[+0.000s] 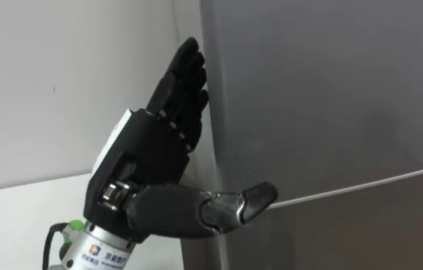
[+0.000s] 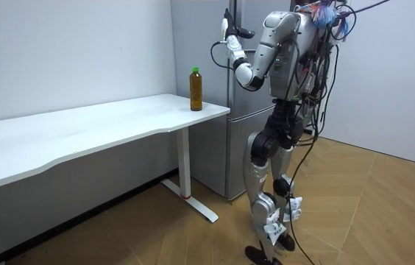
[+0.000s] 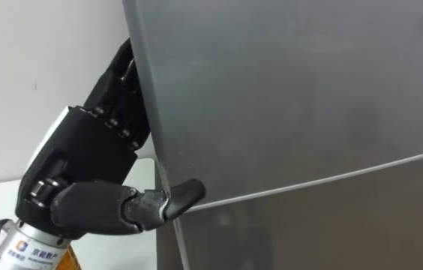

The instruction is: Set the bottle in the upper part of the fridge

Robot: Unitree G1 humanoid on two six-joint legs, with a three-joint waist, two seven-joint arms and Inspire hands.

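1. Left hand [image 1: 148,176] was up at the left edge of the fridge's [image 2: 211,158] upper door [image 1: 331,90], palm side turned toward the door.
2. Hand state: wide. The fingers [image 1: 185,75] were straight and pointing up, lying right along the door's edge. In the right eye view their tips slipped behind that edge, so I couldn't tell how far round they reached.
3. Thumb [image 1: 245,204] was stuck out sideways across the front of the door, its tip sitting right about at the thin pale seam [image 1: 376,182] between the upper door and the lower door [image 1: 361,232].
4. Nothing was in that hand, it was just flat against grey metal.
5. Door looked closed to me. I saw no gap along the front in either eye view.
6. Bottle [image 2: 196,89] was well apart from the hand. It stood upright on the white worktop [image 2: 104,125], at the end nearest the fridge and close to the corner. It had brownish contents and a green cap.
7. From the room view, the robot stood upright on the wood floor [image 2: 362,206], facing the fridge, just past the end of the worktop, with the left arm bent and lifted about to head height.
8. Plain white wall [image 1: 61,75] ran behind the worktop and met the side of the fridge.
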